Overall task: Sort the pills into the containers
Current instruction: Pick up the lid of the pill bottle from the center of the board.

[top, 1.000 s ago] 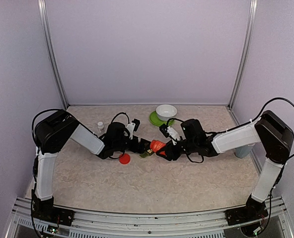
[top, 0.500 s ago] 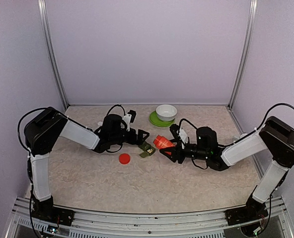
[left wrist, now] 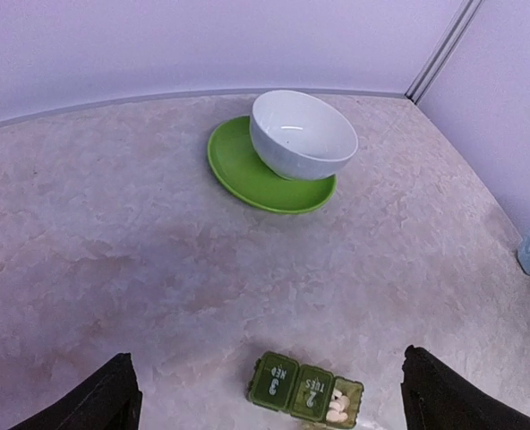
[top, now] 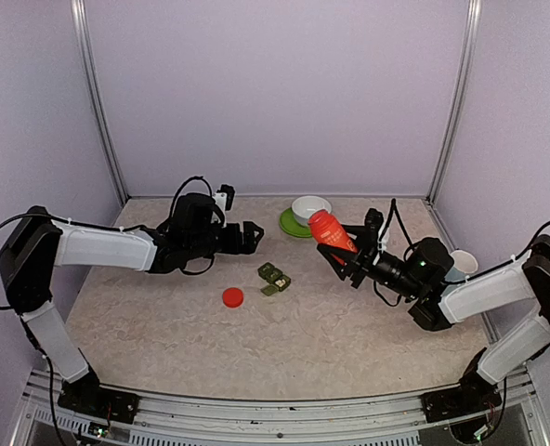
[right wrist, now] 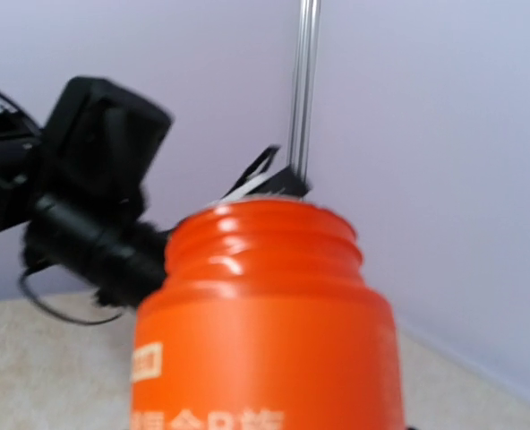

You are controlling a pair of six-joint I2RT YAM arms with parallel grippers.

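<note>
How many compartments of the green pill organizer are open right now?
1. The end compartment of the pill organizer, rightmost in the left wrist view, is open with pale pills inside. The other two are shut, so their contents are hidden.

The right gripper (top: 343,253) holds a red cylindrical plastic bottle (top: 325,227) tilted above the marbled table (top: 163,344); a small dark green three-compartment plastic strip (top: 274,278) and a round red plastic cap (top: 232,296) lie near the left gripper (top: 248,236).

White arm links (top: 103,246), black joints (top: 26,258), looping black cables (top: 189,179).
</note>
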